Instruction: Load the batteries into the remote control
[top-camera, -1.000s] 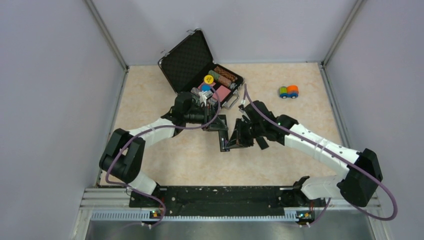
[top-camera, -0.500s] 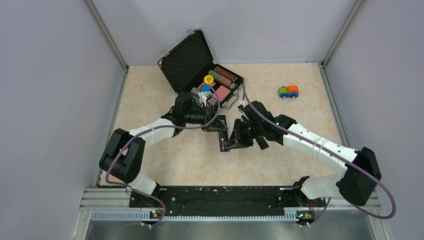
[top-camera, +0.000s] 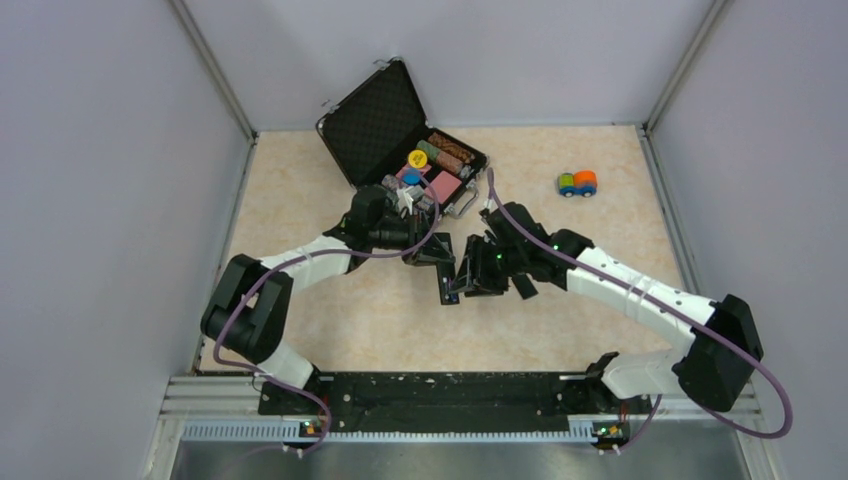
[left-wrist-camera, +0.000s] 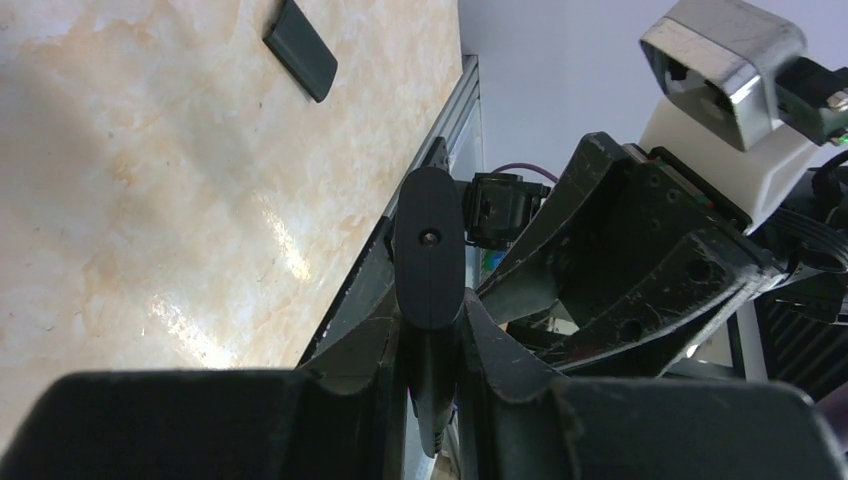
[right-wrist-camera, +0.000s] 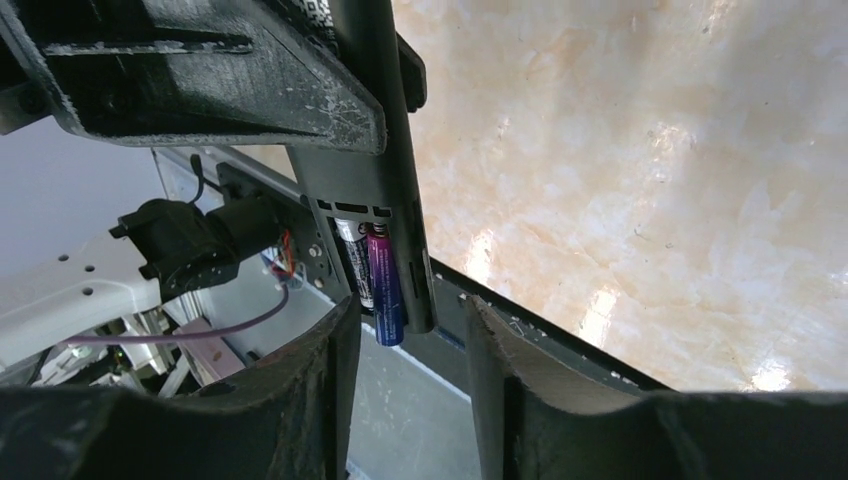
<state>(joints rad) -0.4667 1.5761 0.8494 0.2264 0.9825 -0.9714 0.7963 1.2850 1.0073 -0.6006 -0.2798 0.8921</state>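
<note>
Holding the remote (right-wrist-camera: 375, 150) up mid-table, the left gripper (left-wrist-camera: 430, 320) is clamped on it. 2 batteries are in the open bay: dark battery (right-wrist-camera: 350, 262), and purple battery (right-wrist-camera: 384, 285), which looks not fully seated. Right gripper (right-wrist-camera: 410, 315) is spread, grasping nothing. Cover (left-wrist-camera: 300, 48) lies on the table (left-wrist-camera: 150, 200), not yet fitted.

Glossy, marble-patterned table (right-wrist-camera: 650, 150), glare reflected. Matt black plastic seen on remote (right-wrist-camera: 380, 180); shiny purple wrap on battery (right-wrist-camera: 384, 290); case (top-camera: 372, 125) foam-lined.
</note>
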